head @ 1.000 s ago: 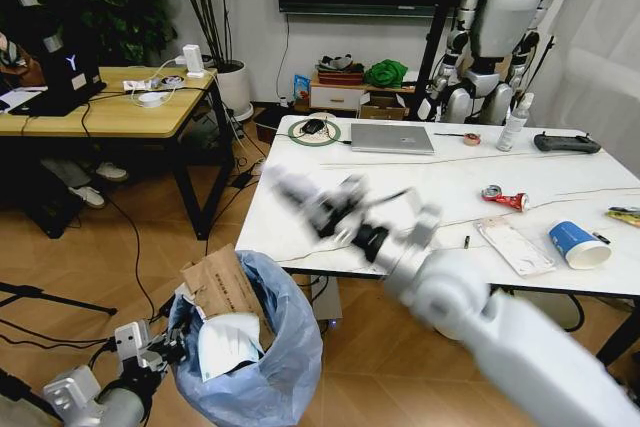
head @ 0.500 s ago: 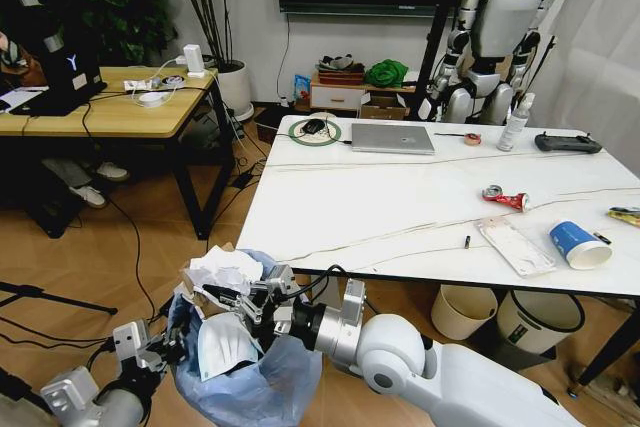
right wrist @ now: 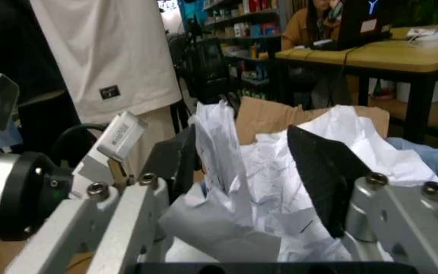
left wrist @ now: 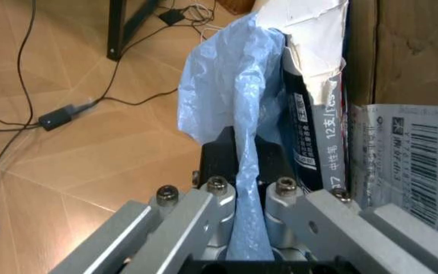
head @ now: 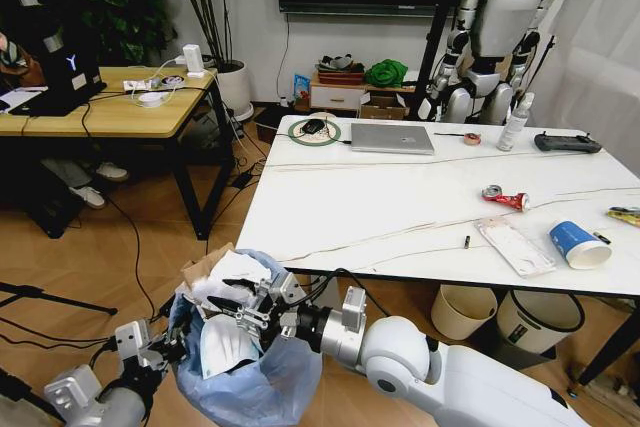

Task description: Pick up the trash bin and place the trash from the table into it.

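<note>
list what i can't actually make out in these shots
- Head view: the trash bin's body and base, hidden by its blue bag and cut by the bottom edge.
- Right wrist view: whether the right hand still grips the crumpled white paper; paper fills the gap.
- Head view: the yellow-green wrapper, cut off by the edge.
- Left wrist view: printed packaging, cut off by the edge.

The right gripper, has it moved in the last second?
Yes. The right gripper left the white marble-look table and now sits low over the blue-bagged trash bin, fingers around crumpled white paper.
</note>
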